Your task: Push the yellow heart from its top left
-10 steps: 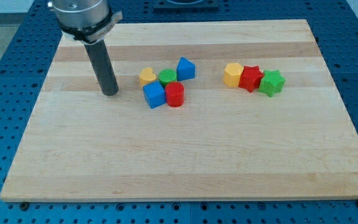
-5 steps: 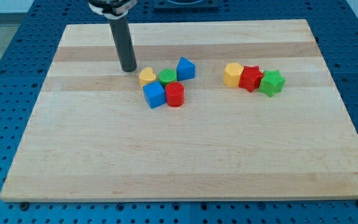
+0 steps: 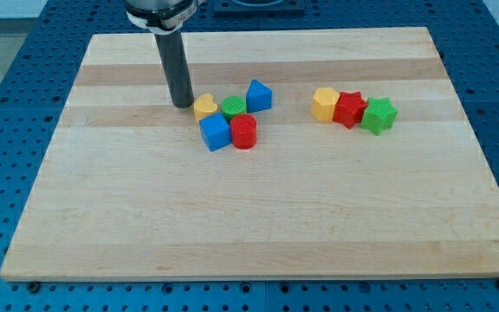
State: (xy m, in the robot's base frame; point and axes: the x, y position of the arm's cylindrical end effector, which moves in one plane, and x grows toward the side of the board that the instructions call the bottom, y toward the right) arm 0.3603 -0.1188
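Wooden board [image 3: 258,217]: pale, lying on a blue pegged bench; bare wood fills the near side, at the view's bottom.
Landmark: yellow heart [image 3: 204,107], in the upper middle of the board, at the view's-left edge of a tight cluster.
Nearest blocks: blue cube [image 3: 216,132] just below the heart, touching it or nearly; red cylinder [image 3: 243,131] below and to its right.
Level with the heart: green block [image 3: 233,107] touching its right side, shape unclear.
Slightly farther: blue block [image 3: 259,94], wedge-like, up and right of the heart.
Second group: well right of the heart, a row of yellow block [image 3: 324,103], red star [image 3: 349,109], green star [image 3: 379,114], packed together.
My tip [image 3: 181,105]: just left of the heart, a touch above it, at or almost at contact.
Fingers: none; a plain rod, nothing to spread or clamp.
Step, as I judge: approach finished, push about to start.
Next move: drive down and right through the heart; the blue cube and green block would likely be shoved too.
Count: eight blocks; two each of yellow, green, blue, red.
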